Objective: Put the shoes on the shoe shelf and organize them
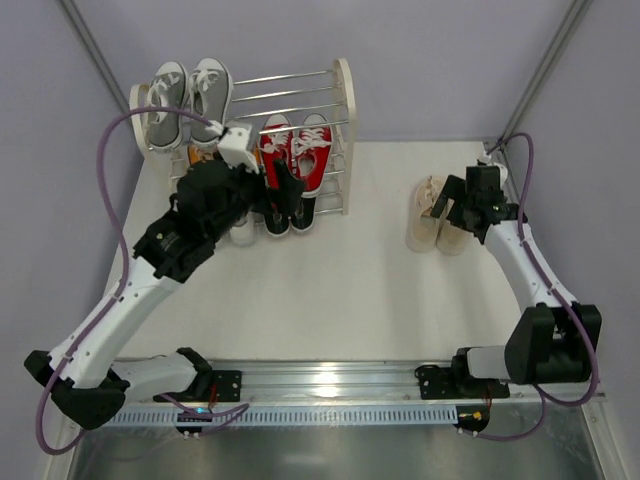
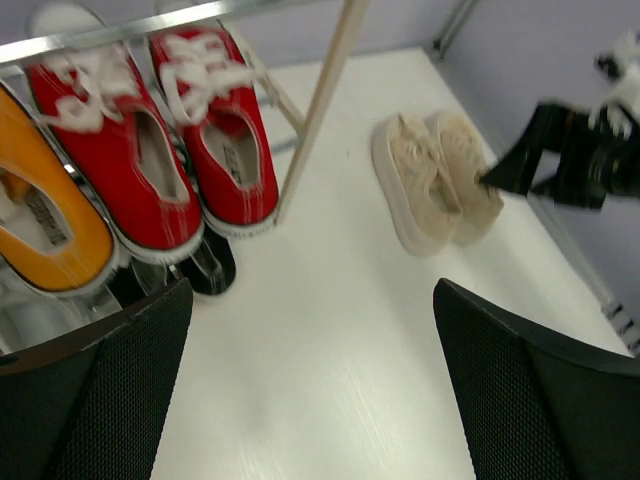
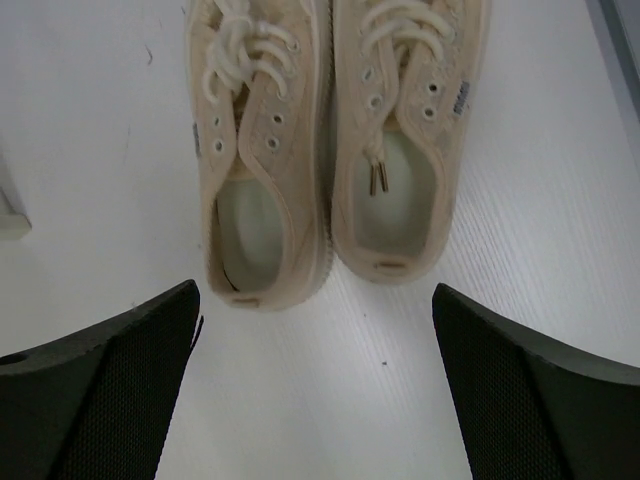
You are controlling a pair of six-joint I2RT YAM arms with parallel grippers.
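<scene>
1. While the right arm reaches over the white counter [image 1: 330,290], the right fingers [image 3: 540,390] are spread wide with nothing between them. They sit just short of the heels of the beige pair [image 3: 330,150].
2. That beige pair stands side by side on the counter, the two shoes touching, toes pointing away from the arm. It is well apart from the shoe shelf [image 1: 345,130] and looks like the only pair not yet racked.
3. Handling, as a judgement: these canvas sneakers should be light, with soft uppers that give under a squeeze, while the rubber sole and heel rim are firmer. A pinch across the heel collar or the sidewall of one shoe seems the surest hold. The loose white laces could snag on the thin rods, and taking both shoes at once would likely let one slip.
4. Further out on the left, the left fingers [image 2: 100,390] are also released and empty, hovering near the shelf's lower front.
5. On the shelf, the red pair [image 2: 170,150] rests tilted on a middle tier by the right end frame, an orange shoe [image 2: 40,220] just beside it, and black shoes [image 2: 205,265] sit below.
6. Farthest back, the grey pair [image 1: 188,95] occupies the top tier's left half; the right half beside it appears free.
</scene>
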